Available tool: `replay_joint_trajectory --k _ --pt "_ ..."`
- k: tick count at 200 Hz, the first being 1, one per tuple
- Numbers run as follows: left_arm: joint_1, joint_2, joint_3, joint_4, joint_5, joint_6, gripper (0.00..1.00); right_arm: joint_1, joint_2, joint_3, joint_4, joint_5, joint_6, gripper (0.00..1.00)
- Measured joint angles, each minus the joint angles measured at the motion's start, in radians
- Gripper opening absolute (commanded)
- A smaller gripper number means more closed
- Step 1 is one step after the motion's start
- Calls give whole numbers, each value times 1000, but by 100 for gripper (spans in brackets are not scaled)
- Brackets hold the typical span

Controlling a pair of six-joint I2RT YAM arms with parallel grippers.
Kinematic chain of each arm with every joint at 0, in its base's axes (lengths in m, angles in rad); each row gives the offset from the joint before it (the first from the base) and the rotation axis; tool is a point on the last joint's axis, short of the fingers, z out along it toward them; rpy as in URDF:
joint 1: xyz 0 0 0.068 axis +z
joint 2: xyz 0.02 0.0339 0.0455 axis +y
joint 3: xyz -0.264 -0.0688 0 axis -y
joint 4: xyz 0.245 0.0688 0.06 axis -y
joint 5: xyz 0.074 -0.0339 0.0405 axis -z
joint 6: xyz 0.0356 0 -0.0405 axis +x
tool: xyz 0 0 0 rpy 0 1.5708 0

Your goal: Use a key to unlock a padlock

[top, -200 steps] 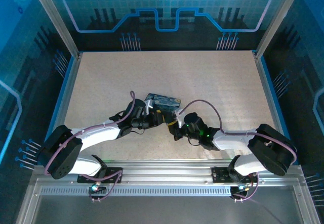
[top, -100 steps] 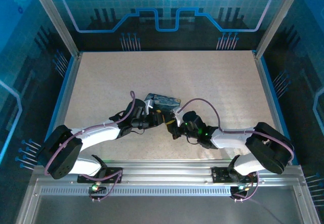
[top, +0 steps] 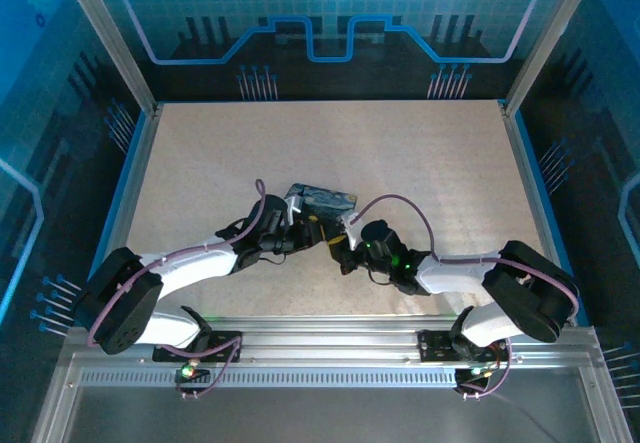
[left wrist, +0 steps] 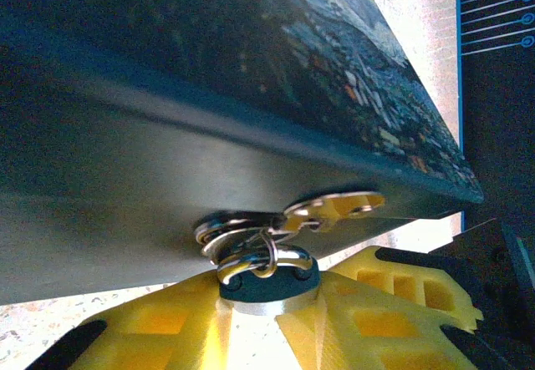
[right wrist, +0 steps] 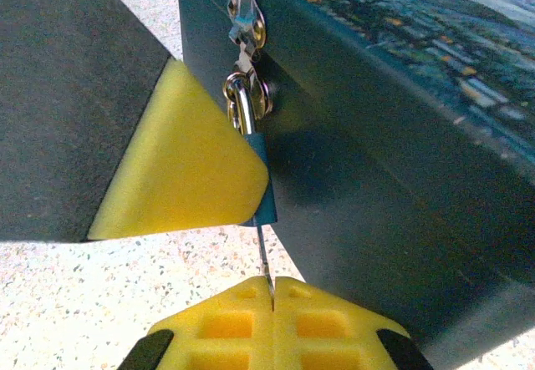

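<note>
Padlock in left gripper, key in right gripper

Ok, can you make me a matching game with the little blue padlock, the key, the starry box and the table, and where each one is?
Things:
1. small dark blue padlock
2. thin silvery key
3. rectangular starry-night box
4. speckled beige table

Places:
A. sitting on the table, near its middle
B. pinched in the shut right pincer
C. underneath everything
D. hooked on the box, gripped by the left pincer

Pairs: 1-D, 2-B, 3-A, 4-C
</note>
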Motion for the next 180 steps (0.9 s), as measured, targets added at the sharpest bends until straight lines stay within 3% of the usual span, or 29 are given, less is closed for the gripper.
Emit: replay_joint_trajectory --k 180 --pt "2 0 13 0 -5 -35 30 13 6 -6 62 57 -96 0"
